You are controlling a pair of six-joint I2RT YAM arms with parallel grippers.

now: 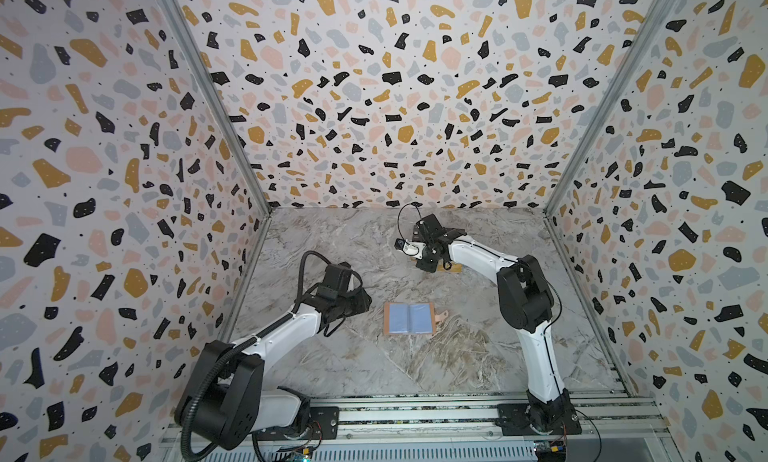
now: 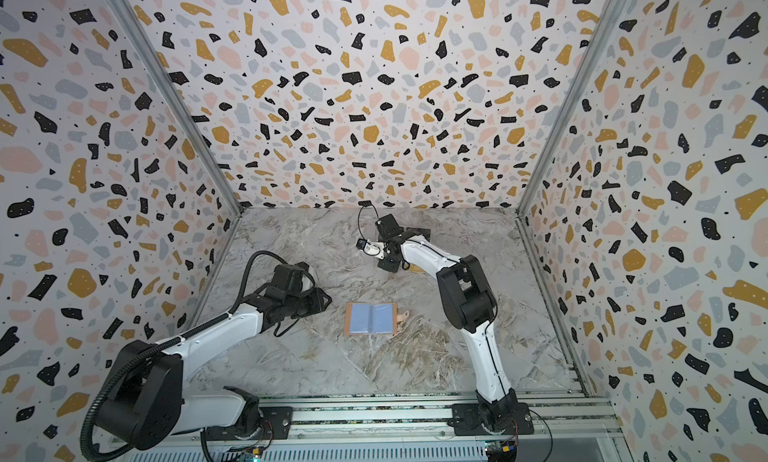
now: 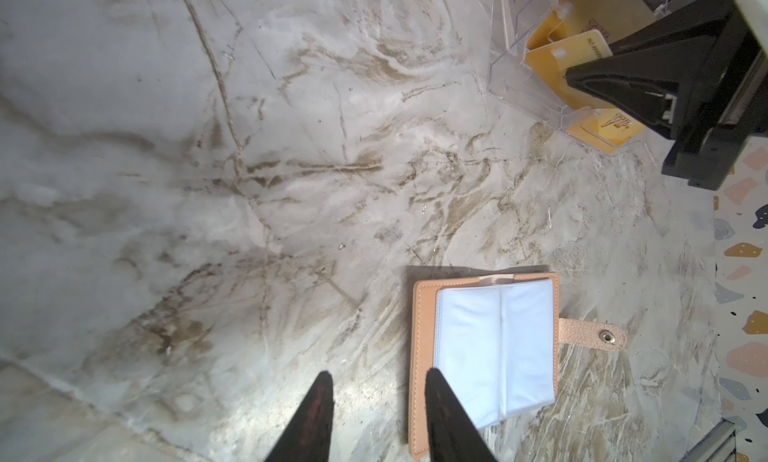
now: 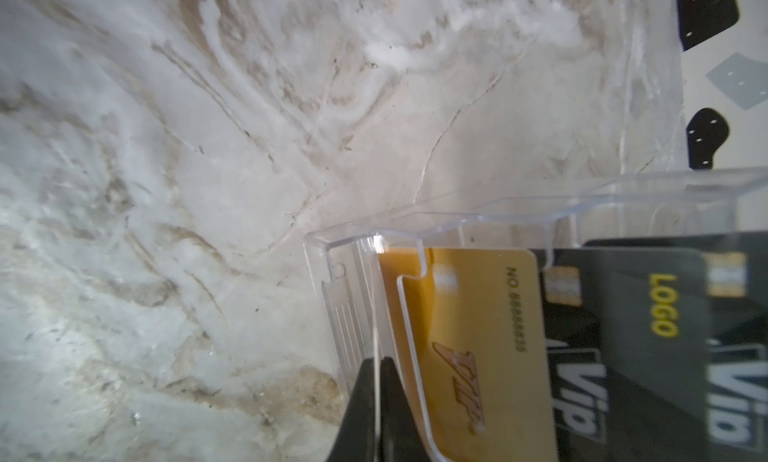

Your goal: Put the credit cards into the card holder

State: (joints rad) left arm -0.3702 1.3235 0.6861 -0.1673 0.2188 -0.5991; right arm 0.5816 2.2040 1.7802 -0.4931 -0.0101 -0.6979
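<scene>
Task onset: card holder [image 1: 409, 318] is lying open at lower centre in both top views, its blue sleeves empty. At upper centre, right gripper [image 4: 377, 362] is pinching a thin edge, apparently a gold card [image 3: 582, 44], inside clear stand [image 4: 457, 223]. Beside the holder, left gripper [image 3: 378, 372] is hovering part-spread and empty. None of the credit cards [image 4: 478, 314] is sleeved yet.

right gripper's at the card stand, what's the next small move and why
Probably lift the right gripper straight up: it looks shut on the edge of a gold card inside the clear stand, and the card holder lies open with nothing in its visible sleeves.
</scene>
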